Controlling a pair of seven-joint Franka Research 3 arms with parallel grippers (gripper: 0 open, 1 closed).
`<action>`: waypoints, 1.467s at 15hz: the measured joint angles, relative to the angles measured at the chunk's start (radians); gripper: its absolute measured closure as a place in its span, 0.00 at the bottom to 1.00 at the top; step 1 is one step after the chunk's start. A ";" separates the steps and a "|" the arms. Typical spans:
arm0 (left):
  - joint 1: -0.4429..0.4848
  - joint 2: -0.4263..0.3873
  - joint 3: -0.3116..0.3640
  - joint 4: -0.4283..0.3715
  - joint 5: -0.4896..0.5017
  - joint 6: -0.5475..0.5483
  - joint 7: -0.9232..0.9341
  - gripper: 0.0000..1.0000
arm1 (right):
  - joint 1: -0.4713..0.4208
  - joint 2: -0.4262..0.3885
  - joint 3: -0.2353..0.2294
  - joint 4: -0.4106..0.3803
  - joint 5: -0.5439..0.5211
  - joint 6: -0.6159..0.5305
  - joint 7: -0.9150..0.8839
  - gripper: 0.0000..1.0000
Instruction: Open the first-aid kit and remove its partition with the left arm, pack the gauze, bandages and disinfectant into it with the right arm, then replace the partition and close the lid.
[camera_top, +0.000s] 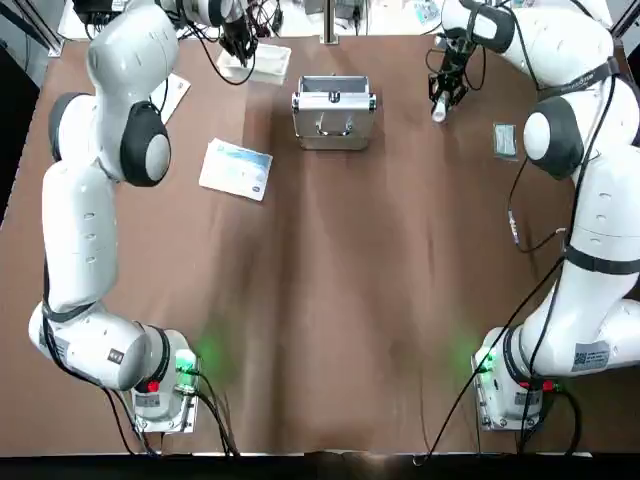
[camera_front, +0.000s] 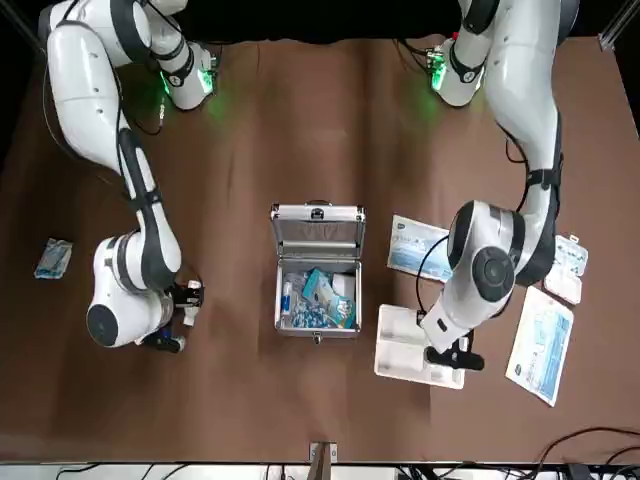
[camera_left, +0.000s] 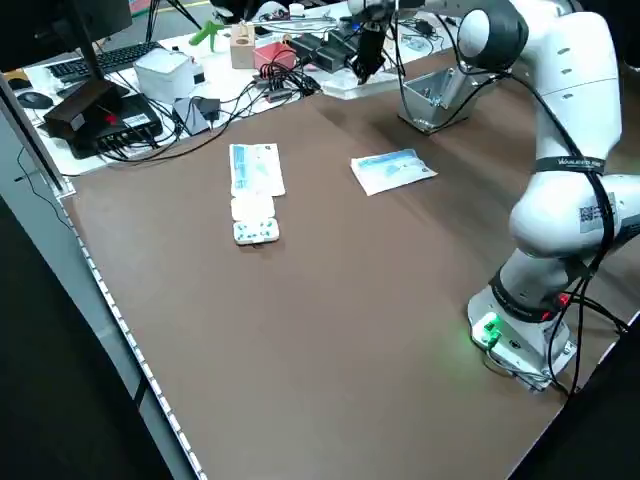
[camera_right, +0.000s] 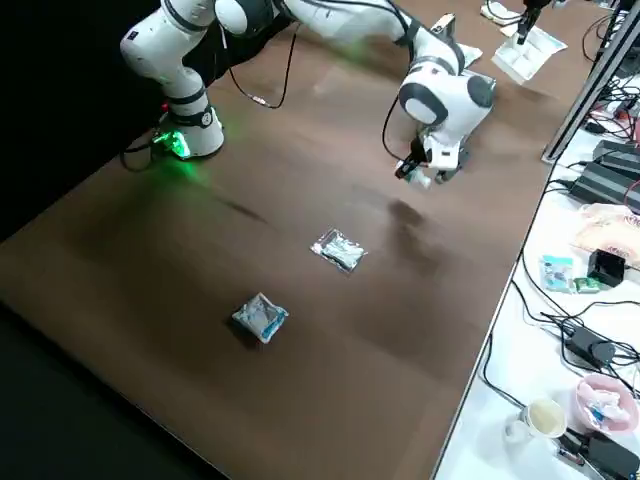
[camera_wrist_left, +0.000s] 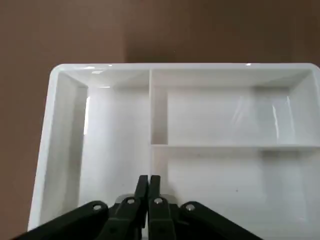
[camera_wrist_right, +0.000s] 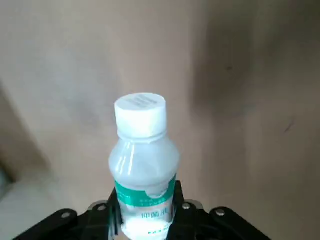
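Note:
The first-aid kit (camera_front: 317, 322) stands open at the far middle of the table, its lid (camera_front: 317, 236) upright, with blue-and-white packs inside. The white partition (camera_front: 403, 345) is held above the table beside it, on the robot's left. My left gripper (camera_wrist_left: 148, 181) is down in the partition (camera_wrist_left: 210, 115), its fingers shut on a thin inner wall. Off to the kit's other side, my right gripper (camera_wrist_right: 145, 202) is shut on the disinfectant (camera_wrist_right: 143, 150), a small white bottle with a green band, held just above the table (camera_top: 438, 108).
A flat blue-white pack (camera_top: 236, 169) lies near the kit on the left. Another printed pack (camera_front: 541, 344) and a blister block (camera_front: 566, 266) lie further left. A small gauze packet (camera_front: 52, 257) sits on the far right side, with a second packet (camera_right: 260, 318) beyond it.

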 joint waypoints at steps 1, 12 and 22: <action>-0.001 0.020 0.000 0.000 0.004 0.030 0.002 0.97 | 0.003 -0.018 0.022 0.004 0.002 -0.001 0.035 0.60; 0.033 0.101 0.001 -0.017 0.024 0.154 -0.055 0.97 | 0.135 -0.070 0.206 0.018 0.004 0.185 0.307 0.60; 0.038 0.100 0.000 -0.096 0.024 0.266 -0.084 0.61 | 0.264 -0.012 0.184 0.015 -0.004 0.383 0.387 0.60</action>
